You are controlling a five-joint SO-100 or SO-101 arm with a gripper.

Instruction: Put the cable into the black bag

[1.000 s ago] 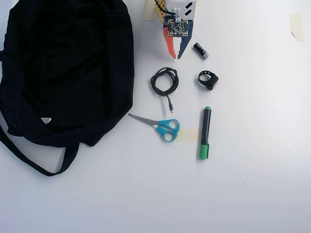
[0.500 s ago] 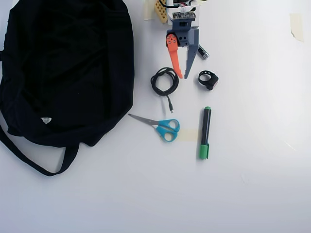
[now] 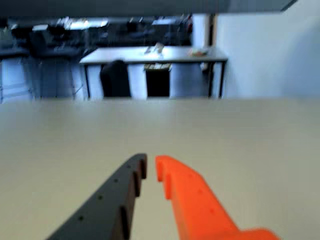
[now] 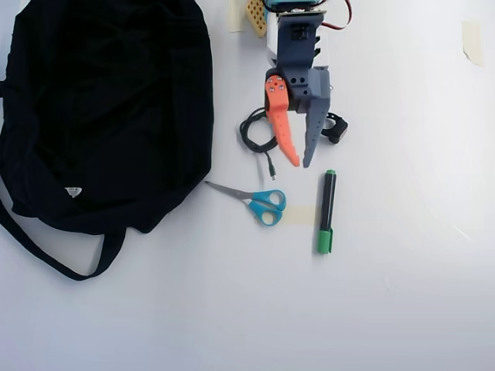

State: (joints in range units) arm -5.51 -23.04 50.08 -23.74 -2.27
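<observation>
In the overhead view the cable [image 4: 244, 133] lies coiled on the white table, its plug end [image 4: 270, 164] trailing toward the scissors. The black bag [image 4: 108, 108] fills the left side, strap [image 4: 46, 259] looping out below it. My gripper [image 4: 301, 164] reaches down from the top edge. Its orange finger [image 4: 282, 127] crosses the right side of the coil, and both tips lie past the loop. The jaws stand a narrow gap apart with nothing between them. In the wrist view the gripper [image 3: 150, 162] shows bare table ahead and a room beyond; cable and bag are out of that view.
A small black ring-shaped strap [image 4: 337, 129] sits just right of the grey finger [image 4: 313, 131]. Blue-handled scissors [image 4: 263, 202] and a green-and-black marker [image 4: 326, 212] lie below the gripper. Tape scraps [image 4: 472, 40] are at the top right.
The arm has stretched downward in the overhead view, from above the coil to over its right side, tips now beyond it. The jaws have not parted further.
</observation>
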